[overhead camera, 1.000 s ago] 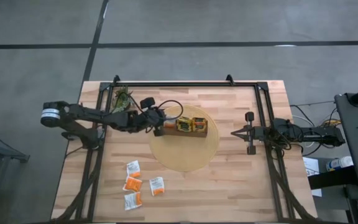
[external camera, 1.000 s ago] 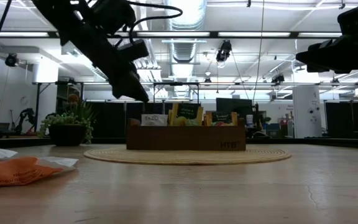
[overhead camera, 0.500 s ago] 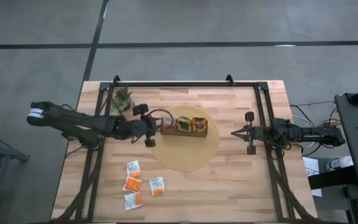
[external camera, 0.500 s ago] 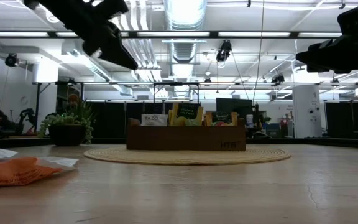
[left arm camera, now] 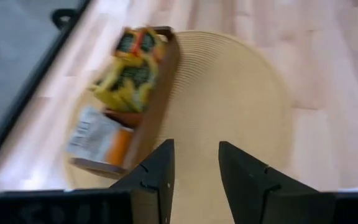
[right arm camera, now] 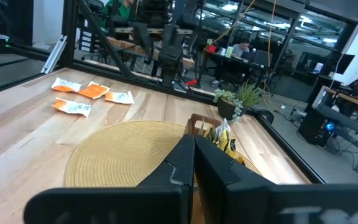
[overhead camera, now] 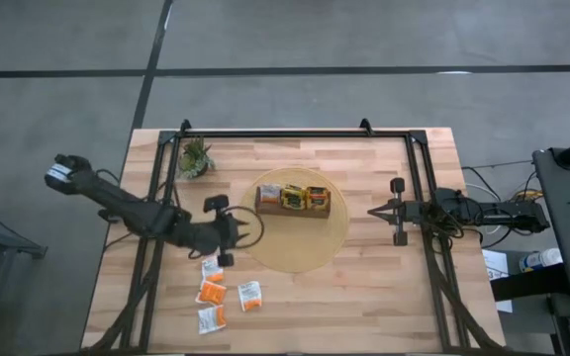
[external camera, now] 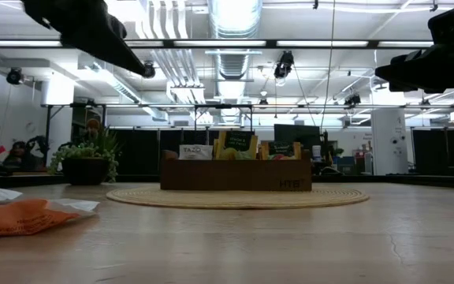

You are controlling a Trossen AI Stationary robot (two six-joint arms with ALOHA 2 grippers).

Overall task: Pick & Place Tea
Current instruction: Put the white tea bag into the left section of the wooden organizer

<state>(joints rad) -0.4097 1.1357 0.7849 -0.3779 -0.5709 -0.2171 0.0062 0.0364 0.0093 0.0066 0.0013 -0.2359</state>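
only overhead — four loose sachets [overhead camera: 225, 293]

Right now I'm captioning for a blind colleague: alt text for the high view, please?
The left gripper, open and empty, hovers between the wooden tea tray on a round woven mat and four loose tea sachets; the right gripper waits shut.

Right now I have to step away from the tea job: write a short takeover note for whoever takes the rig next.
Left gripper: open, empty, above the table between the tray and the loose sachets.
Right gripper: shut, empty, parked at the table's right side.
Wooden tray on the round mat: already holds yellow sachets and a white-and-orange one.
Left to do: four loose sachets lie at the table's front left, waiting to be picked up.
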